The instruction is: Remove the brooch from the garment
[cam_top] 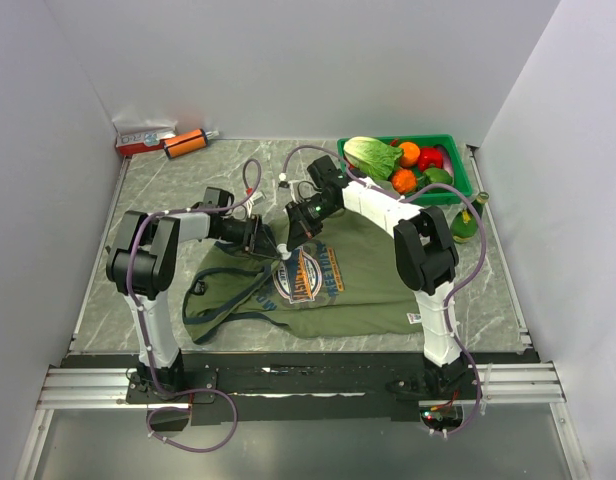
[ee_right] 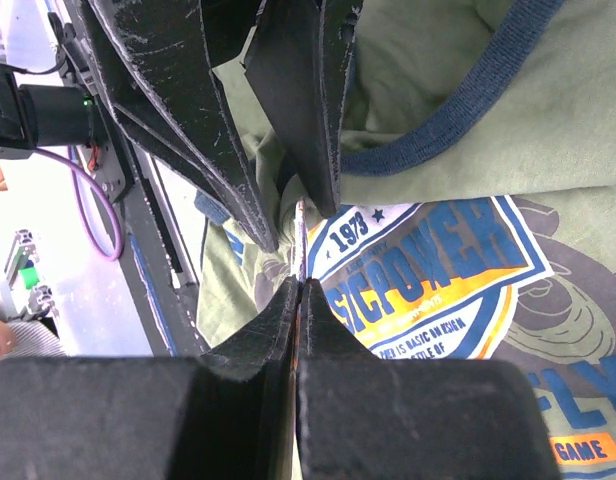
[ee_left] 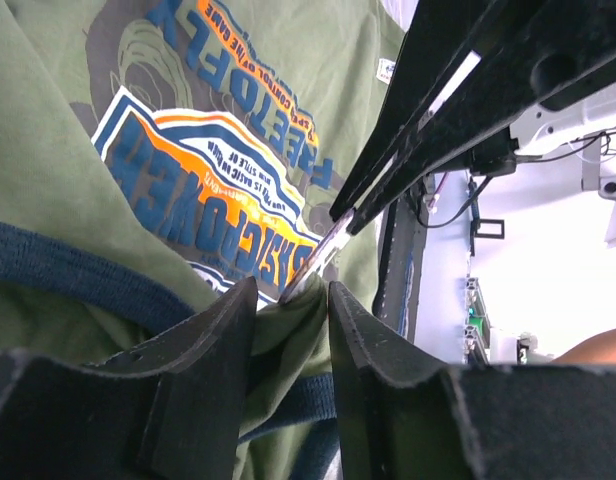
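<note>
The olive-green garment (cam_top: pixel 358 285) lies crumpled on the table, its chest print (cam_top: pixel 306 272) facing up. The brooch (cam_top: pixel 283 250) is a tiny whitish disc at the print's upper left edge. My left gripper (cam_top: pixel 266 240) is part open around a raised fold of the garment (ee_left: pixel 288 330) right beside the brooch. My right gripper (cam_top: pixel 288 238) is shut on the brooch, which shows edge-on as a thin sliver between its tips in the right wrist view (ee_right: pixel 301 235) and in the left wrist view (ee_left: pixel 316 262). The two grippers' tips almost touch. Navy collar trim (ee_right: pixel 458 100) runs behind them.
A green basket (cam_top: pixel 462 170) of vegetables stands at the back right, with a green bottle (cam_top: pixel 466 222) standing beside it. A red box (cam_top: pixel 143 140) and an orange cylinder (cam_top: pixel 186 144) lie at the back left. White walls enclose the table on three sides.
</note>
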